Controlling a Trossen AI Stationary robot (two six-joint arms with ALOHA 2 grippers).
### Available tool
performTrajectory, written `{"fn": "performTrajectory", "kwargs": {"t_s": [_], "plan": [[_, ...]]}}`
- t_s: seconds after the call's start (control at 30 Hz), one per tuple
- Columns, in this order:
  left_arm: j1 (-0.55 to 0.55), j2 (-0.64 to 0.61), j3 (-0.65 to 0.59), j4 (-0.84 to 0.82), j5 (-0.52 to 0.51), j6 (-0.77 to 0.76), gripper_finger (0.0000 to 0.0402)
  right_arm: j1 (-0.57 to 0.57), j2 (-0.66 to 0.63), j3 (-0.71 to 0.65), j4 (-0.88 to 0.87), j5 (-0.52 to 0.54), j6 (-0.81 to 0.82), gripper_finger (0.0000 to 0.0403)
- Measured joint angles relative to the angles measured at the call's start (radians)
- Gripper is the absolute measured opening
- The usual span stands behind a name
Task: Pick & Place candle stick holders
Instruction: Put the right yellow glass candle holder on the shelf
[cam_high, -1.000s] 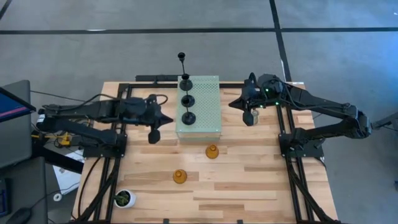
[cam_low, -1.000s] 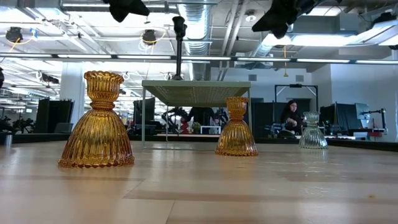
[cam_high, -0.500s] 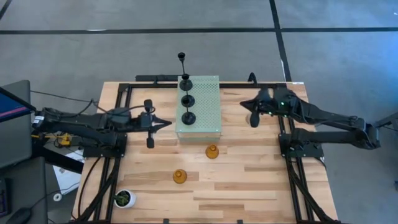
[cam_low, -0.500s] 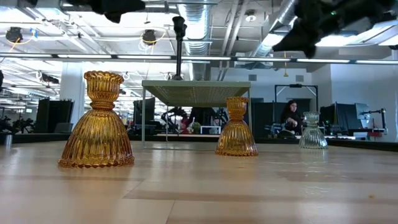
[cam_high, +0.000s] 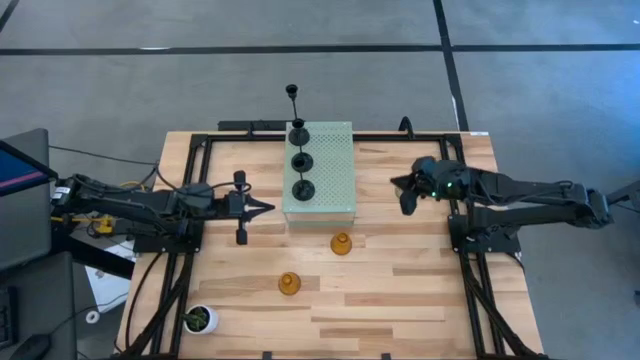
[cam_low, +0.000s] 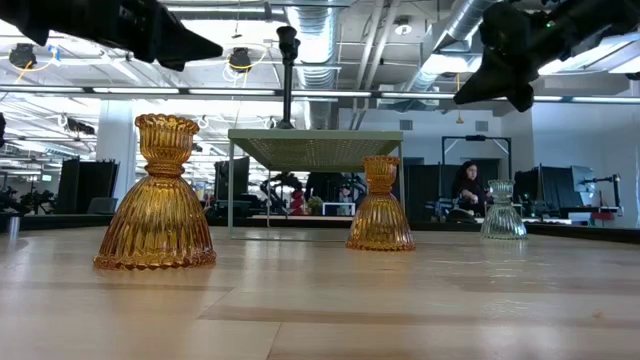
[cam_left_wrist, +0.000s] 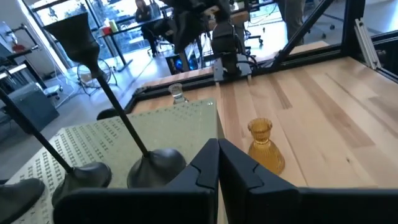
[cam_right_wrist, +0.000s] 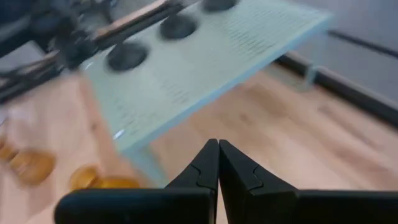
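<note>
Three black holders (cam_high: 301, 160) stand on the green block (cam_high: 330, 170) at upper centre; two amber holders (cam_high: 341, 243) and a pale one (cam_low: 503, 212) wait on the desk (cam_high: 400, 290). Left claw (cam_high: 262, 208) and right claw (cam_high: 397, 181) are closed, empty.

The pale holder (cam_high: 409, 188) is mostly hidden under the right arm in the high view; the right wrist view blurs 3 black holders (cam_right_wrist: 127, 56).

Grey floor (cam_high: 200, 80), exposed ceiling ducts (cam_low: 330, 40), desks, seated person (cam_low: 467, 190)
</note>
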Motion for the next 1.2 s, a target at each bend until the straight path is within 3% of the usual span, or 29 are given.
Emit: {"fn": "performTrajectory", "kwargs": {"t_s": [0.37, 0.53, 0.67, 0.9, 1.03, 1.2], "plan": [[0.0, 0.0, -0.01, 0.008, 0.0, 0.005, 0.0004, 0.24, 0.232, 0.0, 0.061, -0.137, -0.018, 0.0], [0.0, 0.0, -0.01, 0.016, 0.0, 0.006, 0.0006, 0.359, 0.325, 0.0, 0.241, -0.211, -0.157, 0.0], [0.0, 0.0, -0.01, 0.018, 0.0, 0.006, 0.0004, 0.433, 0.422, 0.0, 0.378, -0.212, -0.217, 0.0], [0.0, 0.001, -0.009, 0.023, 0.001, 0.002, 0.0005, 0.464, 0.624, 0.0, 0.47, -0.207, -0.196, 0.0], [0.0, 0.001, -0.009, 0.023, 0.002, -0.004, 0.0005, 0.459, 0.727, 0.012, 0.516, -0.206, -0.066, 0.0], [0.0, 0.001, -0.009, 0.023, 0.014, -0.008, 0.0005, 0.449, 0.822, 0.047, 0.577, -0.213, -0.045, 0.0]]}}
